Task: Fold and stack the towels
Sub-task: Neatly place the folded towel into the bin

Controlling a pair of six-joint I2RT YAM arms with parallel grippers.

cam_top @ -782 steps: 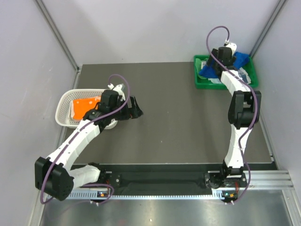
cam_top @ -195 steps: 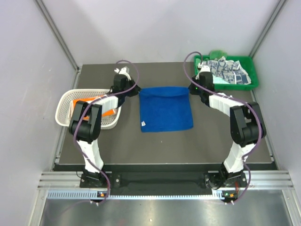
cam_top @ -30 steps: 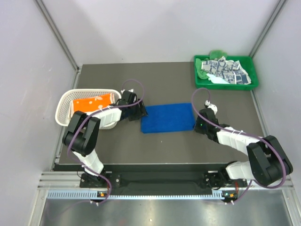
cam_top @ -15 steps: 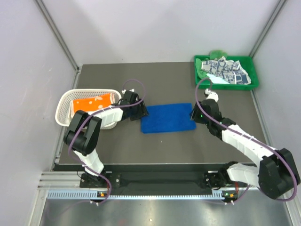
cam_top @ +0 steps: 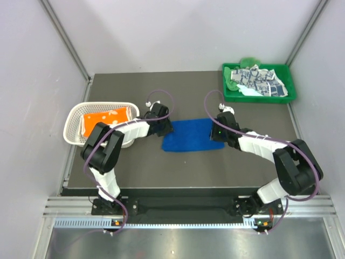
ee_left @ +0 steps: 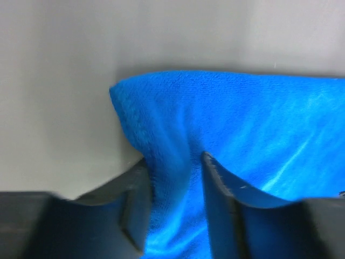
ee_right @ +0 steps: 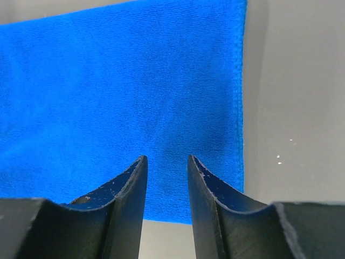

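Top external: orange towel (cam_top: 105,118) in basket (cam_top: 69,129)

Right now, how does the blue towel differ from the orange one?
The blue towel lies folded flat on the table; the orange towel sits inside the white basket. The left gripper and right gripper are at the blue towel's ends; no gripper touches the orange towel. Both are soft cloths.
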